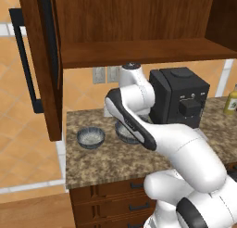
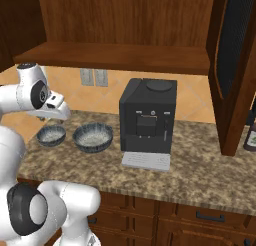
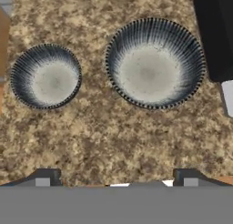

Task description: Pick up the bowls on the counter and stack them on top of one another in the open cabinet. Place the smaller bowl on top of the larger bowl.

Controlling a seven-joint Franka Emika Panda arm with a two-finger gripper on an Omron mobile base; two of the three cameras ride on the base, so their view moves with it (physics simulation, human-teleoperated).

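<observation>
Two bowls sat apart on the granite counter (image 3: 113,141): we saw the smaller bowl (image 3: 45,76) at nine o'clock of the larger bowl (image 3: 154,63), beside the coffee machine (image 2: 147,115). Our gripper (image 3: 116,175) hovered above them, fingers spread and empty.

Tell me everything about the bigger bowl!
The larger bowl is round, dark grey-blue outside, with a ribbed striped rim and a pale speckled inside. It looks ceramic, sits upright and empty on the granite counter, between the smaller bowl and the black coffee machine. Nothing touches it except the counter.
</observation>
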